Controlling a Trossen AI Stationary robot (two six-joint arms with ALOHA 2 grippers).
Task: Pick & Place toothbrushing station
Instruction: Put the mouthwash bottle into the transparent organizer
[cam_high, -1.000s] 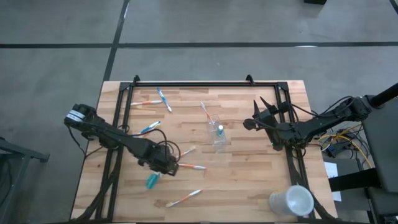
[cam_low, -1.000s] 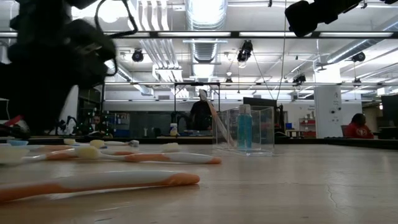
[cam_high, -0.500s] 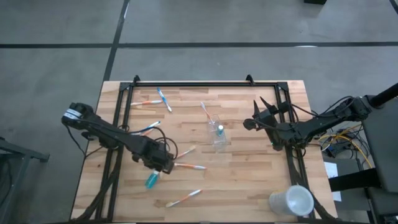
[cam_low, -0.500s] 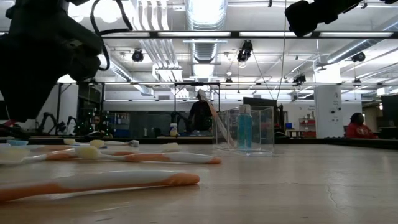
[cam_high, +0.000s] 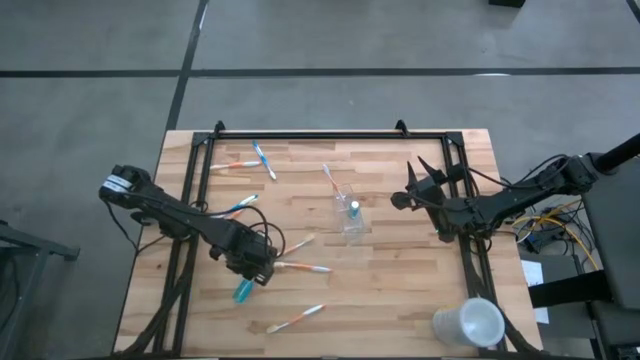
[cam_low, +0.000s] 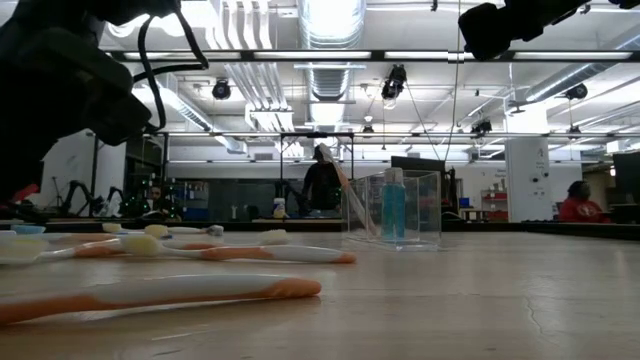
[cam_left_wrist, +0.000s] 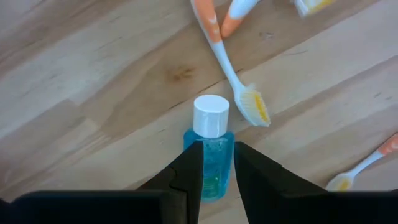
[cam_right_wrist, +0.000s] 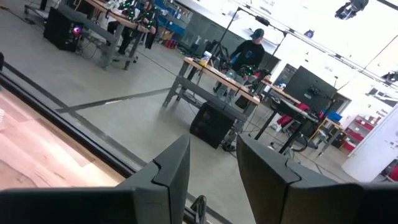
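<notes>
1. A clear plastic cup (cam_high: 351, 222) stands upright near the middle of the wooden table (cam_high: 400, 300), holding a small blue-filled bottle (cam_low: 394, 205) and one toothbrush (cam_high: 329, 178) leaning out over its rim.
2. A larger white cup (cam_high: 468, 324) stands upright at the table's near right corner, well apart from the rest.
3. Loose toothbrushes are scattered across the boards: two (cam_high: 252, 160) toward the far left, one (cam_high: 296, 319) at the near edge, one (cam_high: 303, 267) just beside the left gripper.
4. The left gripper (cam_left_wrist: 217, 171) hovers above a blue bottle (cam_left_wrist: 210, 149) with a white cap, lying flat; the fingers (cam_left_wrist: 189, 174) sit narrowly parted above it.
5. The right gripper (cam_high: 401, 197) hovers right of the clear cup, slightly parted and holding nothing.
</notes>
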